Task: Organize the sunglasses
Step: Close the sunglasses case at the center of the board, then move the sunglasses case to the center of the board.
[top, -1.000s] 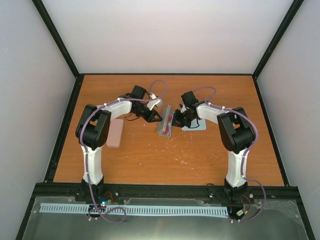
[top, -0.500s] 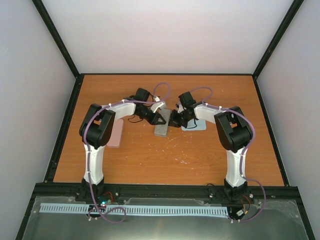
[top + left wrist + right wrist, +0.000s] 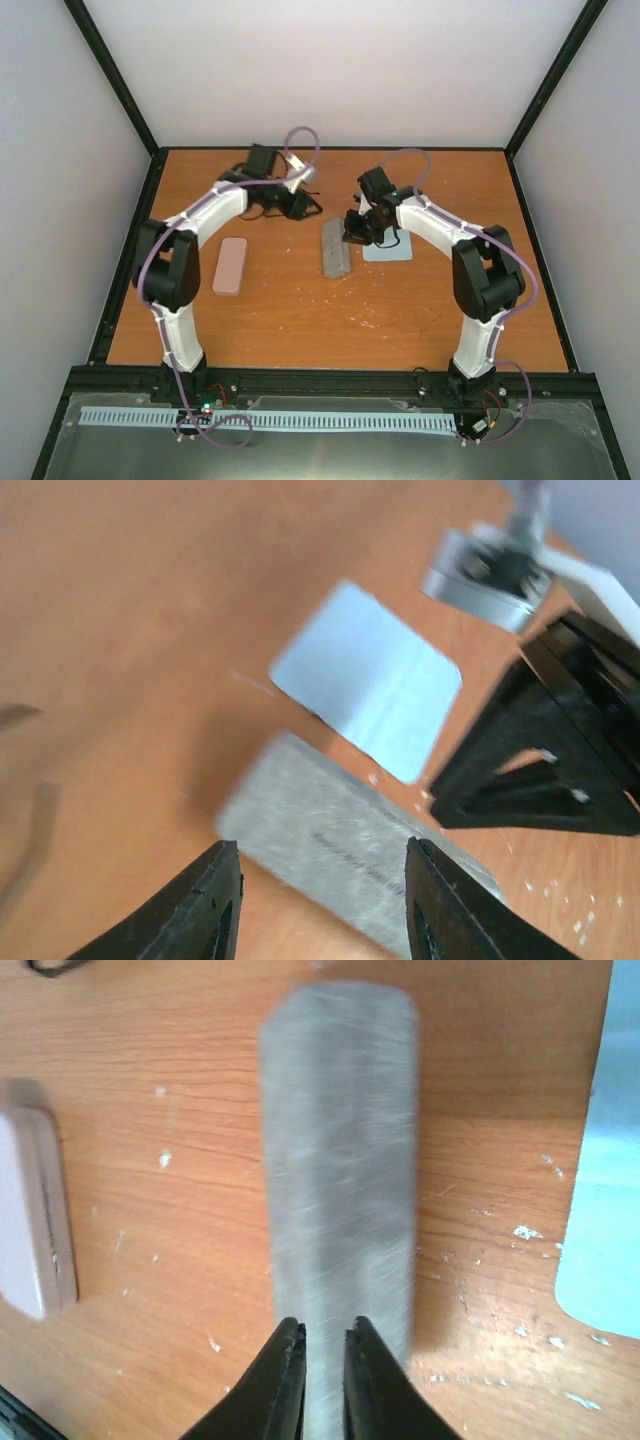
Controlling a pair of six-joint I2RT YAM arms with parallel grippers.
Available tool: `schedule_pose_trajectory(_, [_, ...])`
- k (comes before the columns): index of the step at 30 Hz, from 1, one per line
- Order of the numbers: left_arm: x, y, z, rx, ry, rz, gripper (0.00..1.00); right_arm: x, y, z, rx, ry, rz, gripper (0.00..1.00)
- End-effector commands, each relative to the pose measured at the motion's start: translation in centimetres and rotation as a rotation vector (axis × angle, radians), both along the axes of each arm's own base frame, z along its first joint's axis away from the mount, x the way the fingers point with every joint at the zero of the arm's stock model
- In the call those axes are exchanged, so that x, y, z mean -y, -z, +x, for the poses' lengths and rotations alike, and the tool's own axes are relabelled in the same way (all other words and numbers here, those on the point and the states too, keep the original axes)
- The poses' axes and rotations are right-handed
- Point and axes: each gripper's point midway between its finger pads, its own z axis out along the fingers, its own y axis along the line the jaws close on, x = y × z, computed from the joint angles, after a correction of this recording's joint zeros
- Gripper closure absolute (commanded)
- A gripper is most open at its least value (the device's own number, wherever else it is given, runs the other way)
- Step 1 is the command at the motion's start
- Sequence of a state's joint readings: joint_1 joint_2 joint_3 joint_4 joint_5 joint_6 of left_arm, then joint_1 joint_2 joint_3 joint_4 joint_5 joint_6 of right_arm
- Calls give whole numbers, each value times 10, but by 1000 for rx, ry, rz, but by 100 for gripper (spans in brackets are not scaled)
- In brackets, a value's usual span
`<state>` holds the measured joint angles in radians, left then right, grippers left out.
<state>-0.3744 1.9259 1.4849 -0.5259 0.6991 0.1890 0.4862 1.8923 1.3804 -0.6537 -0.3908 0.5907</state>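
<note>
The sunglasses [image 3: 48,966] show only as bits of thin dark outline at the top left edge of the right wrist view and the left edge of the left wrist view. In the top view they are lost under the left arm. A closed grey case [image 3: 335,248] lies flat mid-table and also shows in both wrist views [image 3: 340,855] [image 3: 340,1160]. My left gripper [image 3: 325,905] is open and empty, above and behind the case; in the top view [image 3: 298,203] it is at the upper left of the case. My right gripper [image 3: 325,1375] hovers over the case's end, fingers almost together and holding nothing.
A pink case [image 3: 231,265] lies left of the grey one, seen too in the right wrist view [image 3: 35,1210]. A light-blue cloth [image 3: 388,246] lies just right of the grey case [image 3: 365,690]. White flecks dot the wooden table [image 3: 300,320].
The grey case stood open showing its pink lining and is now shut and flat. My left gripper has risen and pulled back a little. My right gripper has risen off the case.
</note>
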Motion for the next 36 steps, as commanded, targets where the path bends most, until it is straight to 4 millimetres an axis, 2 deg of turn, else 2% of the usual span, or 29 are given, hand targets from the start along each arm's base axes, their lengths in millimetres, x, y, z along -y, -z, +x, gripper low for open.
schedule_pose_trajectory(1, [-39,-80,29,149,-120,-44,53,16,-34,-14,61,-54,-104,84])
schedule_pose_trajectory(3, [-48,-84,29,176,-137,-25,54,22,-23,-24,27,-60,-131,83])
schedule_pose_trajectory(6, [-54,-77,23,174,-142,-2,56,28,-4,-34,-8,-67,-155,84])
schedule_pose_trajectory(11, [-61,-63,8,146,-156,27,58,23,-11,-44,7,-89,-128,96])
schedule_pose_trajectory(18, [-73,-49,-5,130,-179,59,61,26,6,-99,-94,-183,-112,97])
schedule_pose_trajectory(21, [-77,-46,-9,125,-188,63,61,25,18,-111,-127,-203,-113,97])
schedule_pose_trajectory(23, [-80,-45,-12,126,-199,68,61,22,25,-111,-132,-209,-121,97])
schedule_pose_trajectory(26, [-85,-44,-14,123,-219,71,61,18,33,-99,-107,-187,-135,97])
schedule_pose_trajectory(36, [-112,-45,-22,135,-294,90,60,-4,53,-40,-10,-163,-188,97])
